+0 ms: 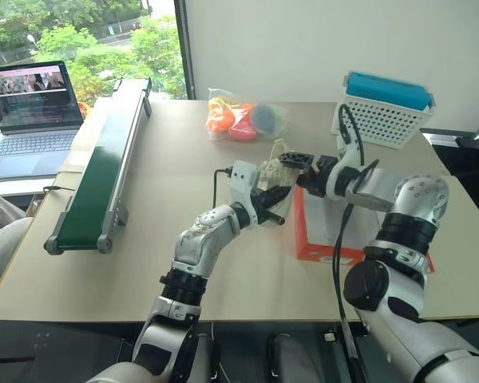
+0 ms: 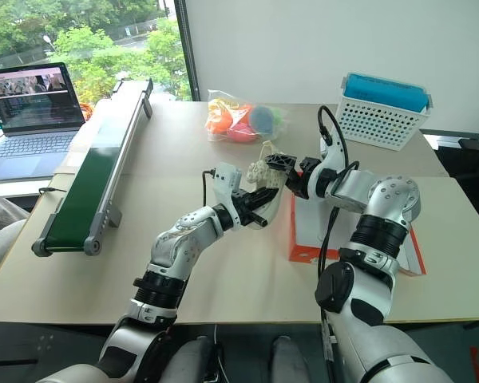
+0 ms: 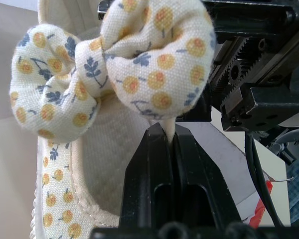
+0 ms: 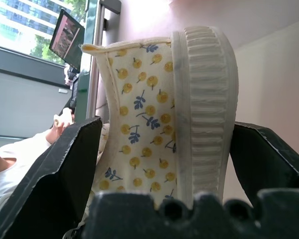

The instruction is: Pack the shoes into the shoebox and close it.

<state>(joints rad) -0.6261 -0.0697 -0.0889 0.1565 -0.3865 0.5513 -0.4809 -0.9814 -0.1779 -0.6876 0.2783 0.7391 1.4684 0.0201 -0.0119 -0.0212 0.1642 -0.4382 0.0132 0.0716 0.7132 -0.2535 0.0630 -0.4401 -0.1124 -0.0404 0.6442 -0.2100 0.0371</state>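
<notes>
Left gripper [image 3: 164, 142] pinches shoe [image 2: 265, 171] beside red shoebox [image 1: 307, 239]; right gripper [image 4: 164, 164] spread wide around its sole.

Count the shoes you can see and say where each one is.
1: a floral-print shoe held in the air between the left gripper and the right gripper, beside the shoebox. A second may be hidden.

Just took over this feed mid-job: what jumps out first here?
A cream shoe with a yellow-and-blue flower print and a bow hangs between both grippers above the table. The left gripper pinches its fabric; the right gripper straddles its sole, jaws wide. The orange-red shoebox sits under the right arm.
</notes>
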